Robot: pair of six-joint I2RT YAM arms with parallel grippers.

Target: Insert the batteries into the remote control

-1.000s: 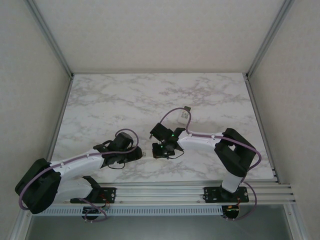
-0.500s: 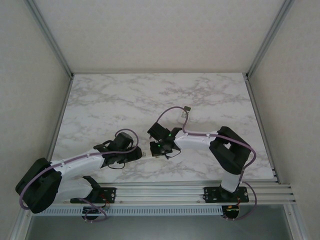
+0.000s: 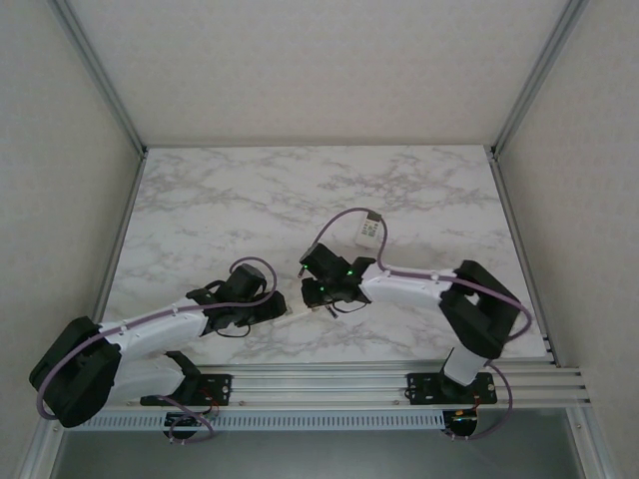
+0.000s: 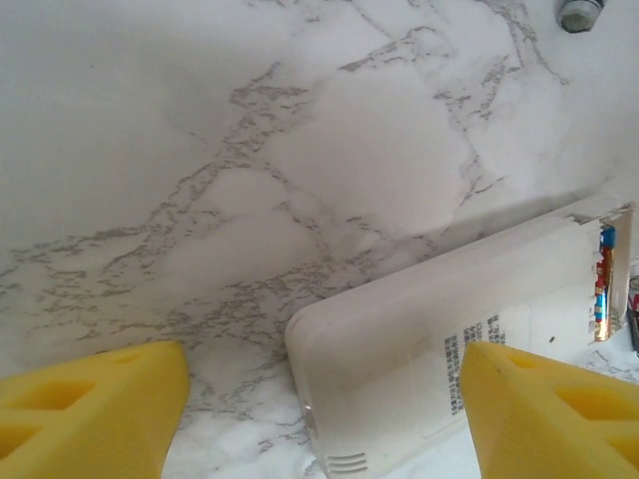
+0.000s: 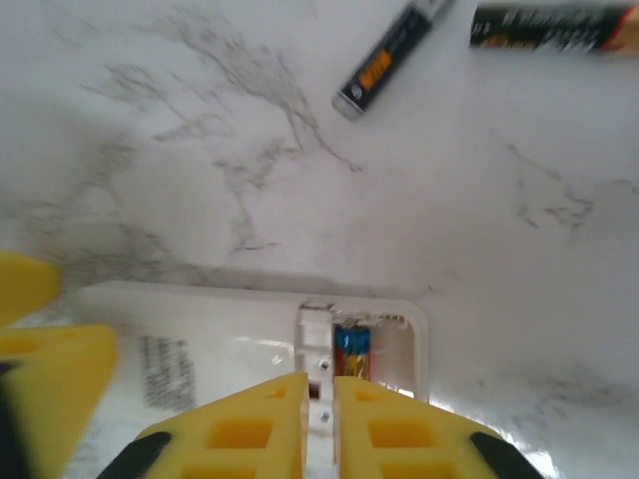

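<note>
1. Since a second ago the right arm (image 3: pixel 439 289) is swinging its elbow out to the right, while the right gripper (image 5: pixel 321 384) is staying over the remote (image 4: pixel 399 339). The left arm (image 3: pixel 150 329) is hardly shifting.
2. The right gripper is hanging with its fingers nearly together, only a sliver between them, and nothing is visibly clamped.
3. Its tips are hovering just above the open compartment (image 5: pixel 351 344) at the remote's end. Something red, blue and yellow is showing inside, too blurred to name.
4. The left gripper (image 4: pixel 319 364) is standing wide, straddling the remote's other end. The remote is sitting close against the finger on the right of the wrist view and well apart from the other; whether it is touching, I cannot tell.
5. The remote is lying back-up on the surface (image 4: pixel 200 120), between the two grippers.
6. Two batteries (image 5: pixel 387 60) are lying loose on the surface beyond the right gripper's tips, apart from the remote. One is slanting straight ahead, and a second battery (image 5: pixel 554 28) is lying further right, blurred.
</note>
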